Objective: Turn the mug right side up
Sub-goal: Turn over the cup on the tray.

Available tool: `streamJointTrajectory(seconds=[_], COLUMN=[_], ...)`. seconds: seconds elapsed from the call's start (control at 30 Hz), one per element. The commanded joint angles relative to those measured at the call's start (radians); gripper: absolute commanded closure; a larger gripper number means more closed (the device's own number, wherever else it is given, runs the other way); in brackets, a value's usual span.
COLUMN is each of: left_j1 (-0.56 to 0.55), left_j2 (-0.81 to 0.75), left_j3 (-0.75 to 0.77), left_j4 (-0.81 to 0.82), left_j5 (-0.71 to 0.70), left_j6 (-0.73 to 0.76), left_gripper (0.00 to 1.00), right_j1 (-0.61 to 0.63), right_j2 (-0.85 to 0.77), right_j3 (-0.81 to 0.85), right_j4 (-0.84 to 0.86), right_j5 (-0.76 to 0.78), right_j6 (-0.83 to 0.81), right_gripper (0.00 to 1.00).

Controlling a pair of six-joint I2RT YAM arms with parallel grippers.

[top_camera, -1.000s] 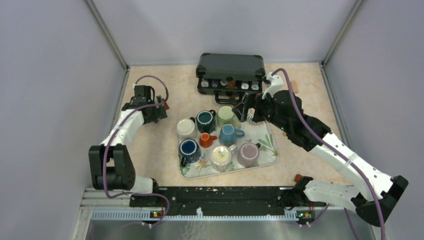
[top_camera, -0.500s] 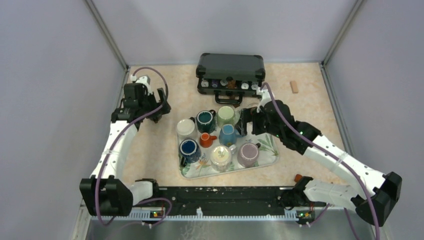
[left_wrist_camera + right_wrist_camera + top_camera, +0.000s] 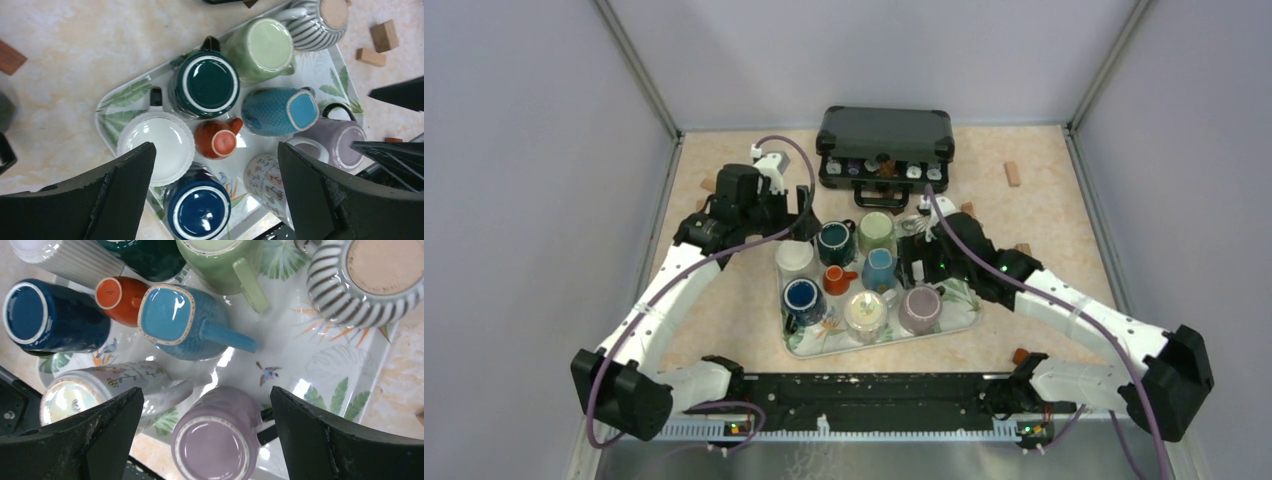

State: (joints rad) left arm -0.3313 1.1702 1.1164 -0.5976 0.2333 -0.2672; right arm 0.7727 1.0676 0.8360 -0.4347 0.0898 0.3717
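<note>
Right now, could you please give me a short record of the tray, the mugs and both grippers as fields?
tray: leaf-patterned, holding nine mugs
mugs: white mug, teal mug, light green mug, striped mug, orange mug, light blue mug, navy mug, floral mug, lilac mug
orientation: every mug base up
left gripper: open, over the tray, holding nothing
right gripper: open, over the tray, holding nothing
behind tray: black case
on table: wooden block
</note>
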Motion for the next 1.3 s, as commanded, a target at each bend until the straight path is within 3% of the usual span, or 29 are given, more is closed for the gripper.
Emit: streamJointTrajectory(seconds=[0.0,0.63,1.27], left_j1=[-0.044,-0.051,-0.050], left_j2=[0.012,-0.023,-0.025], left_j3=[0.035,0.032,0.010], left_j4=[0.050,0.062,0.075], left_j5=[0.028,0.011,0.009], left_j6=[-0.027,-0.022,-0.036], left_gripper=[0.01,0.01,0.01], right_j1=[0.013,0.013,0.014], right_j2=[0.103,0.367,0.386], right_j3=[0.057,0.192,0.147], right_j4=[0.107,0.178,0.165], right_j5=[-0.055,-0.191,-0.094], right_j6=[-0.120,-0.252,-0.157], right_gripper=[0.01,0.02,0.33])
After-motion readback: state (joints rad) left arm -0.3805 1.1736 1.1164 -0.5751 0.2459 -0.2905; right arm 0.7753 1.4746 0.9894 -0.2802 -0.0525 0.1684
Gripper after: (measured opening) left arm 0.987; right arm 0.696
